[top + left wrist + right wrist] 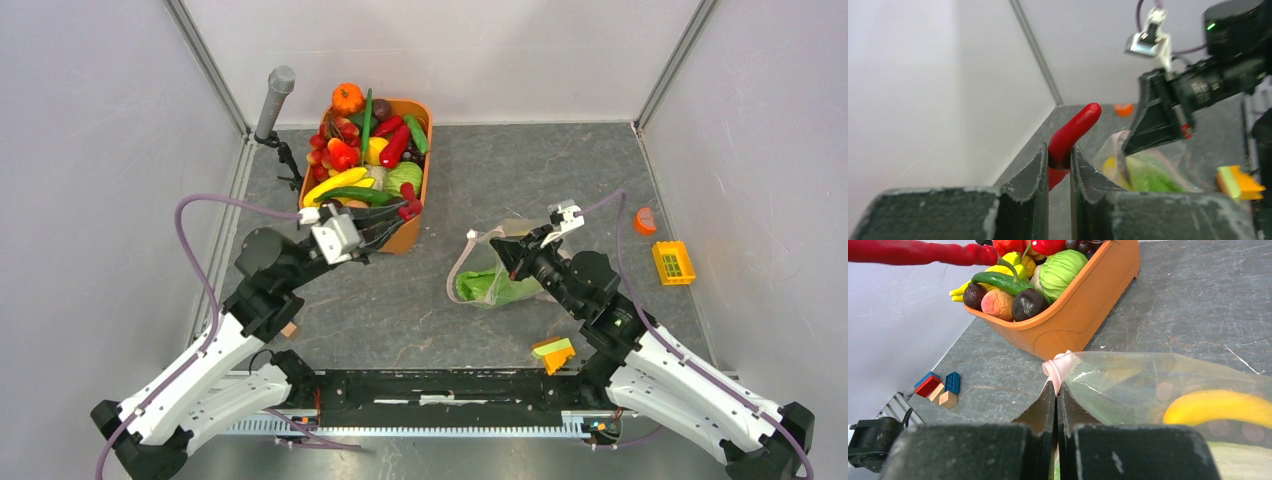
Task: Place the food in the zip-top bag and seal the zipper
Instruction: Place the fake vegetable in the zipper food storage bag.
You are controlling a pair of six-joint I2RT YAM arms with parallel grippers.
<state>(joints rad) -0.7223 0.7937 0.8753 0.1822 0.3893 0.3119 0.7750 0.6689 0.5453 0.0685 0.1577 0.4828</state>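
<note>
Chili [1075, 127], glossy curved red plastic, clamped btwn my L claw [1059, 152] tips; R claw [1057, 389] nipped tight on crinkly clear bag [1148, 372] by its pink zipper [1059, 367].

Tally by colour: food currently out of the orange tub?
Red: 1, chili, held in the left gripper
Yellow: 1, banana, inside the zip-top bag
Green: 1, leafy cabbage, inside the bag
Total: 3 visible
</note>
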